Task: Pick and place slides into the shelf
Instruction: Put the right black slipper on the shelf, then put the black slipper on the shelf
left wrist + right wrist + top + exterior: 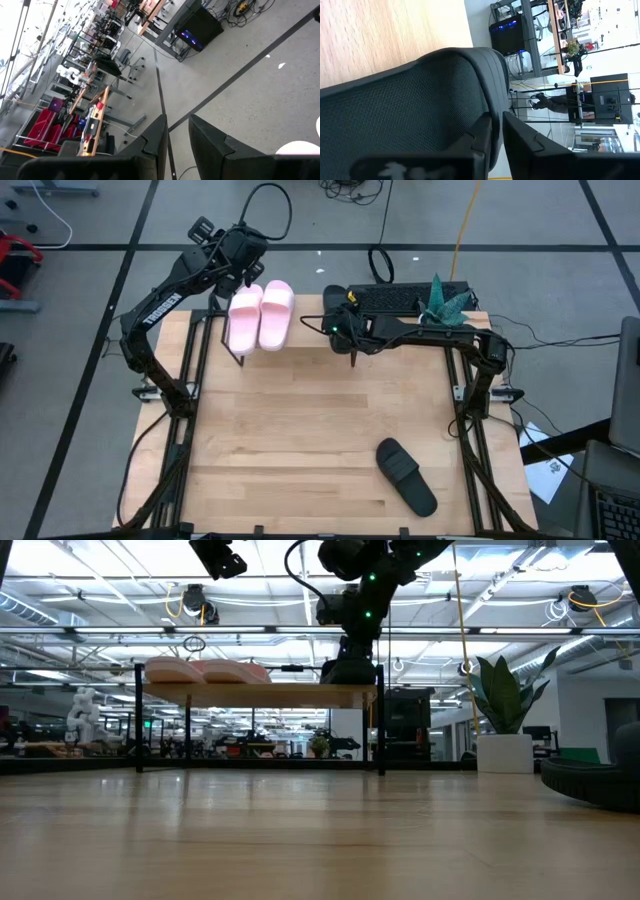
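The shelf stands at the table's far edge, and it also shows in the low view. The pale pink pair lies side by side on its left half, soles down. My right gripper is shut on a black slide at the shelf's right end. The second black slide lies flat on the table at the near right. My left gripper is raised beyond the pink pair, a little open and empty. My right gripper pinches the black slide's wide strap at its edge between its two fingers. The arm reaches in about level from the table's right. The slide sits at the shelf's right end; I cannot tell whether it rests on the plank.
A dark keyboard and a green potted plant lie at the far right behind the right arm. Black frame rails run along both table sides. Bare wood fills the table's middle.
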Robot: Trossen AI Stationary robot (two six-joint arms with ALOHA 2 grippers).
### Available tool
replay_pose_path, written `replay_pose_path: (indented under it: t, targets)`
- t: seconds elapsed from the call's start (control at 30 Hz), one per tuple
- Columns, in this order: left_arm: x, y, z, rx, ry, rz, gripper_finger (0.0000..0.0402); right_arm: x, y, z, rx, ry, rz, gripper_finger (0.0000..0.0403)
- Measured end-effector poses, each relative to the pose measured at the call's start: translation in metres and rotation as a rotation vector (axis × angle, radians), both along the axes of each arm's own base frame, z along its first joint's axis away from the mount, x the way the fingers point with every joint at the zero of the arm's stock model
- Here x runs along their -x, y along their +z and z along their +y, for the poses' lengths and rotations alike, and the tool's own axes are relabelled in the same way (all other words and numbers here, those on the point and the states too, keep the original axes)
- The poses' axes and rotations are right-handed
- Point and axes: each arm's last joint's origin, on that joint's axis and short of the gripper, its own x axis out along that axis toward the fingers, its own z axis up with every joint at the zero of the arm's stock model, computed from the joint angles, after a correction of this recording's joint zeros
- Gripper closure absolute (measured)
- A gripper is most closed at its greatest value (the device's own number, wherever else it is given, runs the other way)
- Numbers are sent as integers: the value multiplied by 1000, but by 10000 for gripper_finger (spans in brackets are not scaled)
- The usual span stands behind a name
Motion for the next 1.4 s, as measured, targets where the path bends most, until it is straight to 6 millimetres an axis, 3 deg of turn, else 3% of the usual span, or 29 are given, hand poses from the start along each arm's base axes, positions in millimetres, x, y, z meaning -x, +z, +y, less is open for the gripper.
replay_pose_path:
  t: [0.67,1.4]
  targets:
    - [0,0,0,0,0,0,316,0,0,0,1,4,5,274]
    - [0,0,0,1,-1,-1,316,-7,1,17,19,73,24,220]
